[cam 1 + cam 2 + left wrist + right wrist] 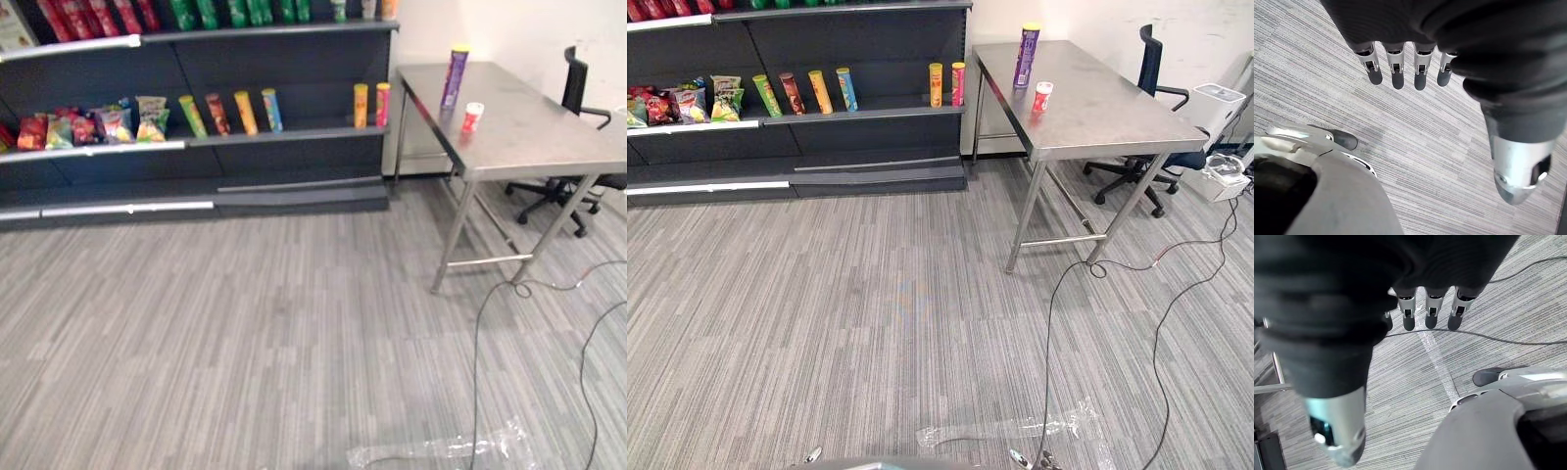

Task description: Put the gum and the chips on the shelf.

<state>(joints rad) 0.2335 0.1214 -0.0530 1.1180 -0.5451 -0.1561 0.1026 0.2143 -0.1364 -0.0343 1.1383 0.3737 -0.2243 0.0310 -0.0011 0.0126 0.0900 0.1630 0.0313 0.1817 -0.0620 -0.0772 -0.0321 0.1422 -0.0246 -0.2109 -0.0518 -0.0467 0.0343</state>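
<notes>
- Fingers (1397,73) of our left hand (1396,24), right hand (1440,259): released, empty.
- Chips can (454,76), gum bottle (472,117) near table's (549,137) edge.
- We see open carpet (245,323) before shelf (294,137).

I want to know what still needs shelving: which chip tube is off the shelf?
The purple tube with the yellow lid, standing upright on the metal table; the other tubes all stand on the dark shelf.

Bright, even light leaves a soft sheen on the steel table (1097,113).
</notes>
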